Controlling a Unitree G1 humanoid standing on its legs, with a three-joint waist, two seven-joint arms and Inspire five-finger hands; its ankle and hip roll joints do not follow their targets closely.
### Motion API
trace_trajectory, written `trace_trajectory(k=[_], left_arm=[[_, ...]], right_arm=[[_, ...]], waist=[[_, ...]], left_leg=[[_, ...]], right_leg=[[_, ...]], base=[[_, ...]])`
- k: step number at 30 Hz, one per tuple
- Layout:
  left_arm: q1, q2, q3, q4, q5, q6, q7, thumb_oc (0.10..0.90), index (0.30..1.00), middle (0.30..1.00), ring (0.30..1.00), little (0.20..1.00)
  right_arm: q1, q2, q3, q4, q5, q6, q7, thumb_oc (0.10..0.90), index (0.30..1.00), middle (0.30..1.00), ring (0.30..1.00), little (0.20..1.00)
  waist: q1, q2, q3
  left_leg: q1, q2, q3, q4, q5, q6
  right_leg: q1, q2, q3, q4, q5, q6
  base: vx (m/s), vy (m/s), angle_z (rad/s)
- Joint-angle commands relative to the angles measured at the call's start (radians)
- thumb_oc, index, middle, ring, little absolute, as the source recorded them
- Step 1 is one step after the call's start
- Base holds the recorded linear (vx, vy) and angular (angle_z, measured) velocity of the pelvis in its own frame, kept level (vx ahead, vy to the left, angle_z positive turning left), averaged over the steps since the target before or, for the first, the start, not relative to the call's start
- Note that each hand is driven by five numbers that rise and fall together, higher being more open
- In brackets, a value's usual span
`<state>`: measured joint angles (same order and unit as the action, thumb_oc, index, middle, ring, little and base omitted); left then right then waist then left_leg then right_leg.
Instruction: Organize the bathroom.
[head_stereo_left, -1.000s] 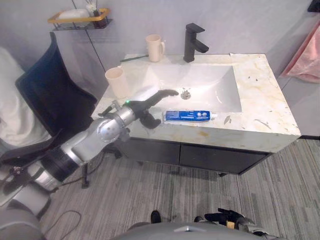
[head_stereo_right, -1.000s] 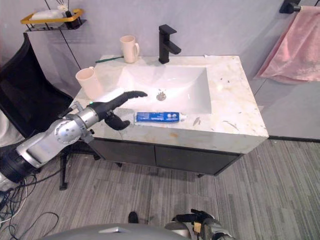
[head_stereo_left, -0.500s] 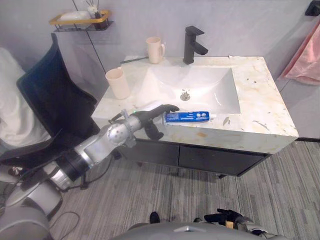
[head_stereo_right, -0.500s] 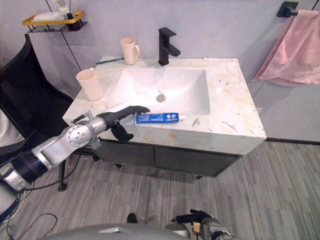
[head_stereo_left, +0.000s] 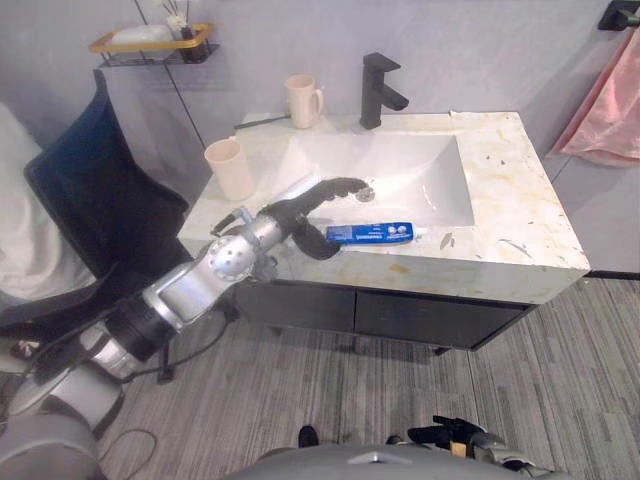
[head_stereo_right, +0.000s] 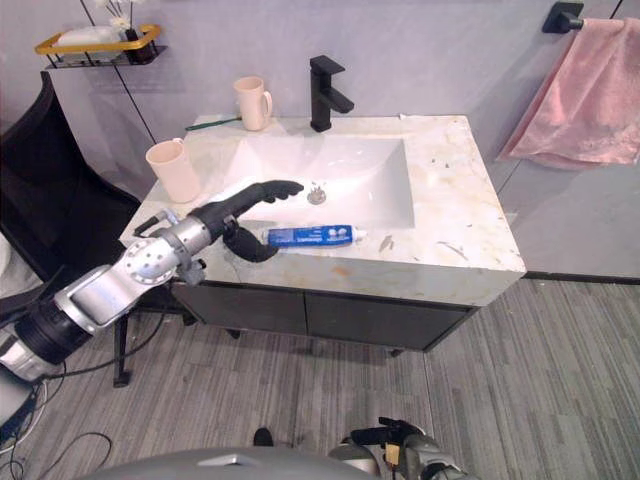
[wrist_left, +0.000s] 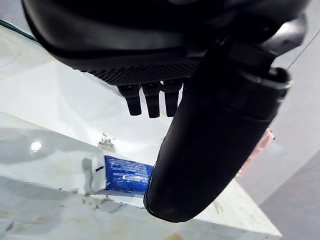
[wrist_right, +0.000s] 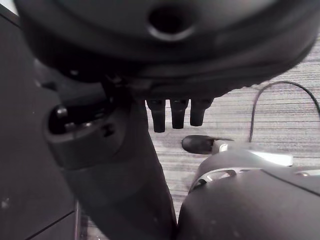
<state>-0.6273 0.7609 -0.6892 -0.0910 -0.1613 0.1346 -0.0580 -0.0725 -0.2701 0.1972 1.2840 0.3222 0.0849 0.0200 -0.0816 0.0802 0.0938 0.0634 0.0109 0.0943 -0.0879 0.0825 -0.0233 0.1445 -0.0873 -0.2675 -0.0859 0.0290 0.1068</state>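
Mid-frame, the left hand is being held spread over the counter, thumb beside the toothpaste.

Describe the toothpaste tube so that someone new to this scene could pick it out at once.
Start at the marble vanity top with its white basin. On the front ledge, between basin and front edge, lies the toothpaste tube, flat, white cap pointing right, just beyond the open left hand. It is the only blue item; the two cups are beige and upright.
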Motion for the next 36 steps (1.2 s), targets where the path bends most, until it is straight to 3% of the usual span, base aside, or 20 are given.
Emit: trace_trajectory(k=[1,8,29,36], left_arm=[[-0.237,0.017,0.092,0.018,-0.032,-0.022,0.02,0.8,0.9,0.9,0.9,0.9],[-0.242,-0.018,0.056,0.042,-0.031,0.015,-0.045,0.8,0.9,0.9,0.9,0.9],[-0.224,-0.065,0.056,0.093,-0.026,0.038,-0.029,0.8,0.9,0.9,0.9,0.9],[-0.25,-0.038,0.048,0.097,0.145,0.065,0.027,0.8,0.9,0.9,0.9,0.9]], right_arm=[[-0.017,-0.024,0.015,0.042,-0.005,-0.002,-0.005,0.8,0.9,0.9,0.9,0.9],[-0.027,-0.021,0.017,0.045,0.009,0.003,-0.009,0.8,0.9,0.9,0.9,0.9],[0.0,-0.014,0.01,0.031,0.034,-0.003,-0.027,0.8,0.9,0.9,0.9,0.9],[0.012,-0.018,0.009,0.023,0.038,-0.005,-0.033,0.8,0.9,0.9,0.9,0.9]], waist=[[0.012,-0.006,-0.003],[0.011,-0.006,-0.001],[-0.015,-0.01,0.007],[-0.022,-0.014,0.016]], left_leg=[[0.067,-0.043,0.092,0.039,-0.149,-0.016],[0.063,-0.044,0.095,0.043,-0.151,-0.015],[0.055,-0.043,0.113,0.058,-0.157,-0.012],[0.048,-0.043,0.117,0.07,-0.162,-0.012]], right_leg=[[-0.015,0.055,-0.013,-0.001,-0.068,0.03],[-0.017,0.053,-0.013,-0.001,-0.067,0.03],[-0.027,0.054,0.004,-0.001,-0.067,0.028],[-0.028,0.055,0.006,-0.001,-0.069,0.027]], base=[[0.0,0.0,0.0],[0.0,0.0,0.0],[0.0,0.0,0.0],[0.01,-0.005,-0.02]])
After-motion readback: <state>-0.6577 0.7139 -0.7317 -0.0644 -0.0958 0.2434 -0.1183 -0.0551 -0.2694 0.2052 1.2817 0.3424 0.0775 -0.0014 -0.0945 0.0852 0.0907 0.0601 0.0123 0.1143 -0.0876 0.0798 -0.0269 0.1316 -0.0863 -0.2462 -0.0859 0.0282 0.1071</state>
